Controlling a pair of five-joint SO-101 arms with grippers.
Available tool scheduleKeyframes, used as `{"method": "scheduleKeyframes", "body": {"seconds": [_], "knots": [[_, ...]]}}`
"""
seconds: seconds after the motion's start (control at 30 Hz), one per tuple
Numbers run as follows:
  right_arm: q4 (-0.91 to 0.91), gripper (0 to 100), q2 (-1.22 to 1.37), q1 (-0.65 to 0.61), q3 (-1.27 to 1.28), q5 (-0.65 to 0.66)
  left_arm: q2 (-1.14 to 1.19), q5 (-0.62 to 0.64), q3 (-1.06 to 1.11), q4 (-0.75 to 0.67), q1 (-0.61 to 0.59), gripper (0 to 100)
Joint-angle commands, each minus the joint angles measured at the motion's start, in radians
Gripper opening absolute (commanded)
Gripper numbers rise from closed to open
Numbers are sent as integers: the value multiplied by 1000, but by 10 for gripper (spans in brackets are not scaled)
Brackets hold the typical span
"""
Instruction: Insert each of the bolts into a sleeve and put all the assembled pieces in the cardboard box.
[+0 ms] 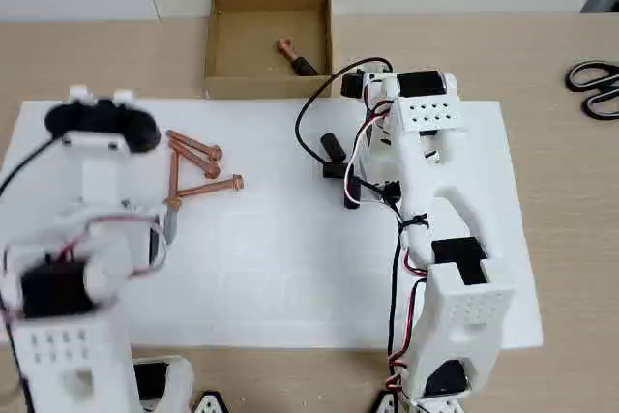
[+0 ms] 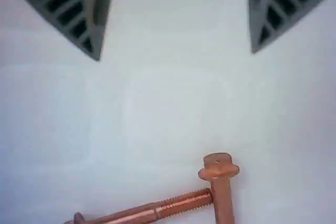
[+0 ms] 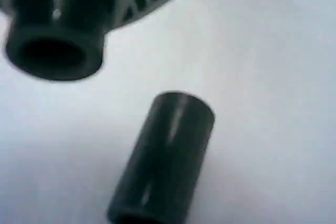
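Observation:
Several copper bolts (image 1: 198, 166) lie fanned out on the left half of the white mat (image 1: 271, 278). My left gripper (image 2: 176, 45) hangs open just above the mat, near two of the bolts (image 2: 219, 174), with nothing between its fingers (image 1: 170, 224). Black sleeves (image 1: 335, 149) lie near the mat's middle. My right gripper (image 3: 79, 19) is shut on a black sleeve (image 3: 52, 51) held just above another sleeve (image 3: 165, 156) lying on the mat. The cardboard box (image 1: 221, 45) stands behind the mat with one bolt-in-sleeve piece (image 1: 295, 57) inside.
Scissors (image 1: 595, 84) rest on the wooden table at the far right edge. The right arm (image 1: 426, 118) and its black cable (image 1: 308, 128) hang over the mat beside the sleeves. Bare mat stretches across the front middle.

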Motion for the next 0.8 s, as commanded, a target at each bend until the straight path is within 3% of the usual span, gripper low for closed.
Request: {"method": "scheduleKeyframes", "body": {"seconds": [0.0,0.43,0.6,0.77], "knots": [[19,4,-8,1,-46,5,219,-9,-143,-3,-2,174],[15,4,-8,1,-46,5,833,-29,-538,-91,2,174],[15,4,-8,1,-46,5,994,61,-641,-103,2,174],[15,4,-7,1,-46,5,1089,-133,-662,-81,-3,174]]}}
